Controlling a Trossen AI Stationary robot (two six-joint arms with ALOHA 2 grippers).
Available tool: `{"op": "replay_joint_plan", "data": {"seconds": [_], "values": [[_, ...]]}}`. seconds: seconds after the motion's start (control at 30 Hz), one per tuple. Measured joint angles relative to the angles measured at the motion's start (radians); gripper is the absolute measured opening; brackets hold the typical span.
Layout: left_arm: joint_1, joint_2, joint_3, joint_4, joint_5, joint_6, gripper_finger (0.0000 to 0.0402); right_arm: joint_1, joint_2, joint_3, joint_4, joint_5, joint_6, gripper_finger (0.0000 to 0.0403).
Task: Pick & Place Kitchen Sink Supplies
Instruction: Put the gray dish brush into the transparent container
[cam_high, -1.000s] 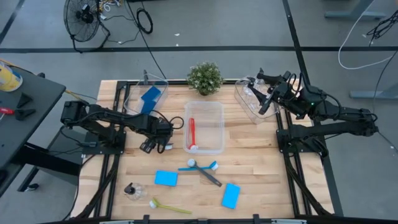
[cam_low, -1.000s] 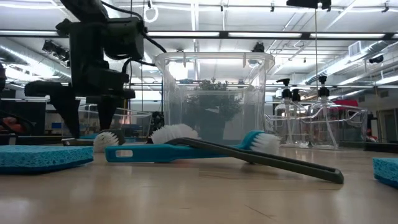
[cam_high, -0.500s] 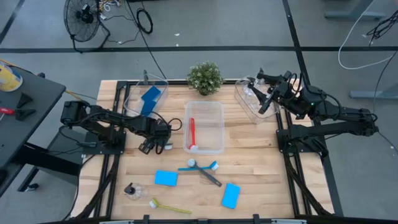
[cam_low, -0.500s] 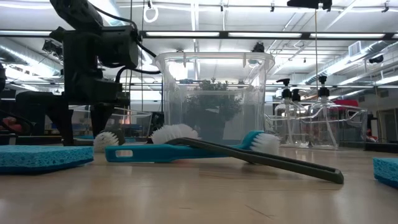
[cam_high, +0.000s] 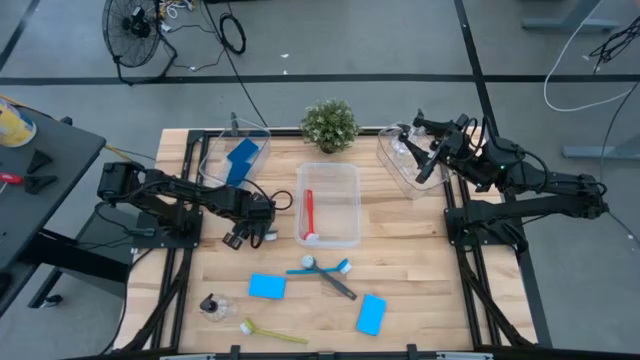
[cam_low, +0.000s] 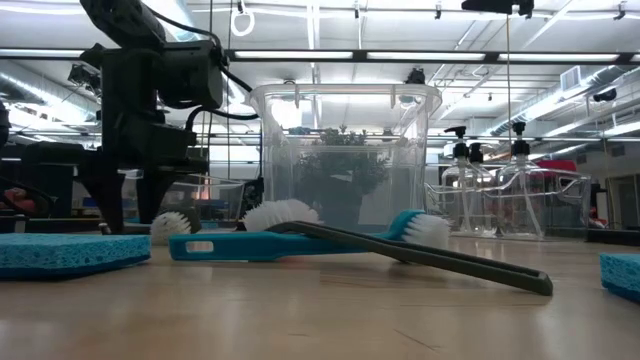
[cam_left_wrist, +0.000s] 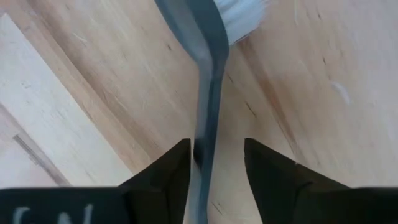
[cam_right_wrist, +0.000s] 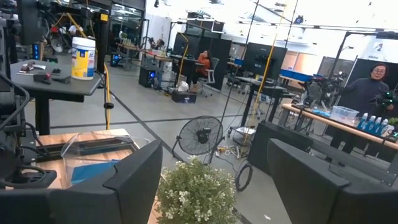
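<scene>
Grey plastic brush (cam_left_wrist: 208, 93) is the item in hand. High view: left gripper (cam_high: 243, 236) sits low over the bench (cam_high: 400, 260), just left of the middle bin (cam_high: 328, 205), which holds a red brush (cam_high: 308, 213); the right gripper (cam_high: 428, 158) hangs over the right bin (cam_high: 400, 165). Two sponges (cam_high: 267, 286), a teal brush (cam_high: 325, 268) crossed with a dark one, a bottle (cam_high: 213, 305) and a yellow-green brush (cam_high: 275, 332) are loose on the near bench. Low view: the left jaws point down to the bench, with a white bristle head (cam_low: 175, 226) right beside them. Left wrist view: the jaws are apart and straddle the grey handle. One finger is about touching it and there is a gap at the other, so it is not clamped yet. The bristles are beyond the fingers. Right wrist view: the jaws are wide apart and empty, facing the plant (cam_right_wrist: 196, 193). The brush looks light and stiff, with a thin, smooth handle that is likely slippery and may twist or pivot. Grip it mid-handle, square across the narrow sides, not at the bristles.
</scene>
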Motion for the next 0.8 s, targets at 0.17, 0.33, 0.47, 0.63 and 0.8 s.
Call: {"op": "replay_joint_plan", "data": {"seconds": [0.17,0.33,0.47,0.63,0.8], "values": [[0.000,0.000,0.000,0.000,0.000,0.000,0.0124,0.000,0.000,0.000,0.000,0.000,0.000,0.0292],[0.000,0.000,0.000,0.000,0.000,0.000,0.0095,0.000,0.000,0.000,0.000,0.000,0.000,0.0292],[0.000,0.000,0.000,0.000,0.000,0.000,0.0074,0.000,0.000,0.000,0.000,0.000,0.000,0.0292],[0.000,0.000,0.001,-0.001,-0.002,-0.004,0.0048,0.000,0.000,0.000,0.000,0.000,0.000,0.0292],[0.000,-0.001,0.002,0.002,-0.005,-0.026,0.0032,0.000,0.000,0.000,0.000,0.000,0.000,0.0292]]}}
